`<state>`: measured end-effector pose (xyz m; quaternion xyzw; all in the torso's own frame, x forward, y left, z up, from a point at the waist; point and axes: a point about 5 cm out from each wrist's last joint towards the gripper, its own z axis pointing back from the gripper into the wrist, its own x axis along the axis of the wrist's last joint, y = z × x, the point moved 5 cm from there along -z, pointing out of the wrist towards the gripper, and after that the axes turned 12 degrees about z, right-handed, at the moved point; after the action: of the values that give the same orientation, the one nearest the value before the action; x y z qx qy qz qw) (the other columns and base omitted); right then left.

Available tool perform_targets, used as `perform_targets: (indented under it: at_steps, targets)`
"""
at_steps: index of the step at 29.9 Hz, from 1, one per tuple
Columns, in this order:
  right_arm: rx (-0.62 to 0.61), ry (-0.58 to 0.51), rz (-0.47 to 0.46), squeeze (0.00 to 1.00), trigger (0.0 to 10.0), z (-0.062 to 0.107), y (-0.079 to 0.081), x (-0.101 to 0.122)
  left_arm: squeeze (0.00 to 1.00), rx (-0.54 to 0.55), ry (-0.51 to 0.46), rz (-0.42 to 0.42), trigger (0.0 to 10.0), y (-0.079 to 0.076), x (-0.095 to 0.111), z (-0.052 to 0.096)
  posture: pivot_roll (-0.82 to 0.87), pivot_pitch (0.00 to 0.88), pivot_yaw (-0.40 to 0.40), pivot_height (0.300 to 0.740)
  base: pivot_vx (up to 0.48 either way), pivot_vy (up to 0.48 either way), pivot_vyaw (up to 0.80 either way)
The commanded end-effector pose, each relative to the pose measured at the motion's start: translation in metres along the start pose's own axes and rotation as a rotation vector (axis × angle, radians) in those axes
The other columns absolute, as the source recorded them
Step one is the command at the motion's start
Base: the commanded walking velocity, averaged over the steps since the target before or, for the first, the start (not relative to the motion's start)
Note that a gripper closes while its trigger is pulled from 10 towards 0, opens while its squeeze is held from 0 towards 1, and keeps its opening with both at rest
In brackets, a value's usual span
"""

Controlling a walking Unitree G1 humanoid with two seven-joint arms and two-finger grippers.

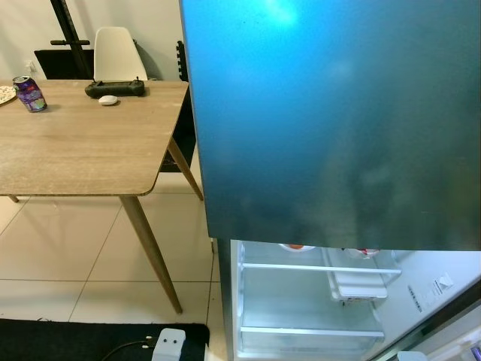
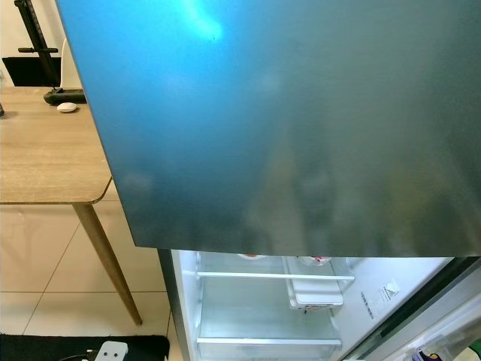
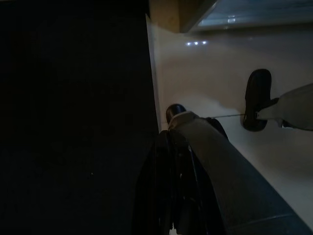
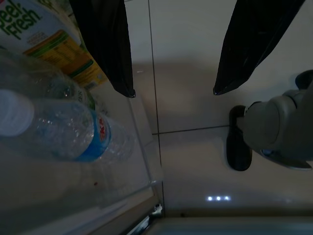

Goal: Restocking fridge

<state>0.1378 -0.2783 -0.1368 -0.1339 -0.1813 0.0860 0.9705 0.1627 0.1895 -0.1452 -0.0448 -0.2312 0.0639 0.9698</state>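
Observation:
The fridge [image 1: 331, 120] stands close before me, its dark teal upper door taking up most of both eye views. Below it the lower compartment is open, with glass shelves [image 1: 301, 267] and a white tray [image 1: 359, 287] inside. In the right wrist view my right gripper [image 4: 173, 90] hangs open over the floor with nothing between its fingers. Beside it, the fridge door shelf holds a clear water bottle [image 4: 63, 132] with a blue label and a juice carton [image 4: 46, 34]. The left wrist view is very dark; my left gripper [image 3: 168, 196] hangs low by a black surface.
A wooden table [image 1: 83, 150] stands to the left with a purple drink can [image 1: 30, 94], a black controller [image 1: 114, 88] and a small white object [image 1: 108, 100]. A white chair [image 1: 116, 49] is behind it. A black mat [image 1: 68, 340] and white power strip [image 1: 170, 344] lie on the tiled floor.

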Motion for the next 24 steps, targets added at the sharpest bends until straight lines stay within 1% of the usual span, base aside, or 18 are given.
perform_targets:
  at_steps: [1,6,17,24]
  targets:
    - [-0.007,-0.003,-0.009,0.0,10.0,0.0,-0.001,0.0,0.0,-0.006,0.027,-0.005,10.0,-0.004,-0.009,0.0,-0.07,0.0,-0.019,0.74,0.0,0.0,0.0]
    - [0.006,0.01,0.005,0.0,10.0,0.0,0.005,-0.004,0.0,-0.004,0.023,-0.001,10.0,-0.002,-0.008,0.0,-0.06,0.0,-0.021,0.74,0.0,0.0,0.0]
    - [0.012,0.0,0.011,0.0,10.0,0.0,0.009,-0.001,0.0,-0.009,0.011,-0.008,10.0,-0.003,-0.001,-0.001,-0.08,0.0,-0.016,0.74,0.0,0.0,0.0]
    - [0.017,0.006,0.016,0.0,10.0,0.0,0.01,-0.004,0.0,-0.012,0.021,-0.017,10.0,-0.005,-0.004,-0.001,-0.08,0.0,-0.013,0.74,0.0,0.0,0.0]
